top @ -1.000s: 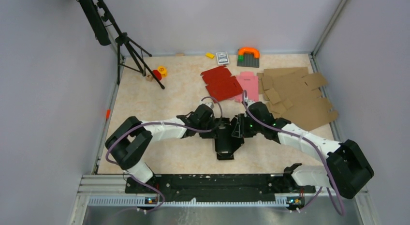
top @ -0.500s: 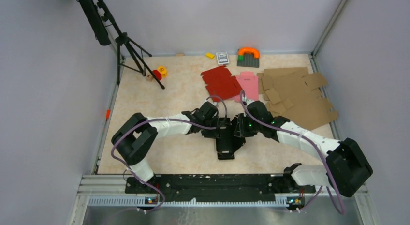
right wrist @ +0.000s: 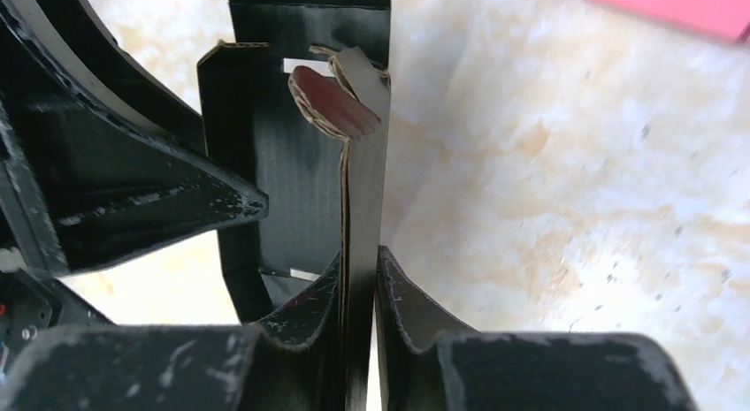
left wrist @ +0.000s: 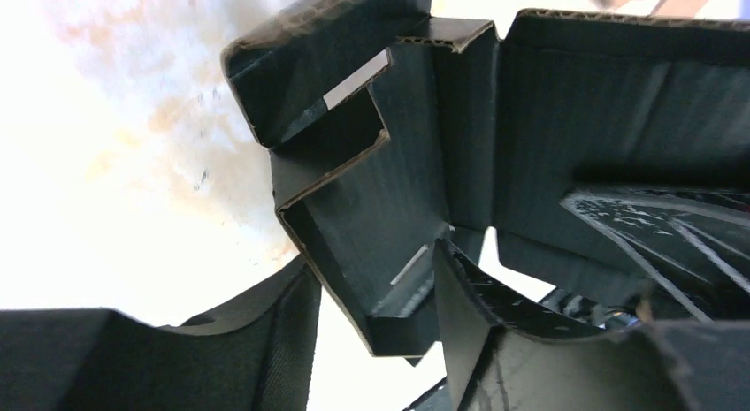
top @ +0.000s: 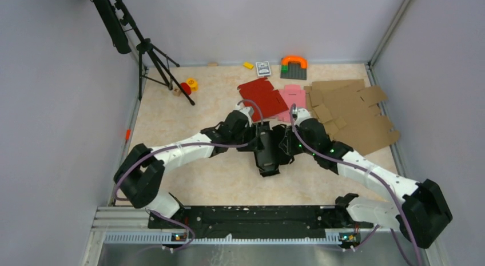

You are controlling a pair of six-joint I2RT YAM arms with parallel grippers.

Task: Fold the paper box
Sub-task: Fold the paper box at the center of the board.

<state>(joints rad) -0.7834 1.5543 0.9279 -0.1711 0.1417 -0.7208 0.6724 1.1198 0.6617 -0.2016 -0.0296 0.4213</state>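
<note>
Item: the paper box [top: 267, 158], black, partly folded, on the table [top: 189, 117] at mid-centre between the two arms, its near end pointing toward the bases. Contents: only its own raised walls and folded flaps show. From above, its far half shows between both grippers. Right gripper [right wrist: 360, 261]: closed narrow on an upright wall of the box seen edge-on, with a finger [right wrist: 411, 309] pressed against each face. Left gripper [left wrist: 376, 270]: jaws part-way apart, straddling a corner flap with bright table showing between one finger [left wrist: 256, 340] and the cardboard, so nothing is clamped. Both wrist views crop the box, so its overall shape cannot be read from them. Behind the box lie a red cardboard blank [top: 262, 97] and a pink cardboard blank [top: 294, 95], flat and touching, their near edges crossed by arm cables. To the right are brown cardboard sheets [top: 349, 114], overlapping. Small coloured objects [top: 293, 63] by the back wall include a yellow block and an orange arch piece on a grey plate. A tripod [top: 151, 54] stands at far left.
</note>
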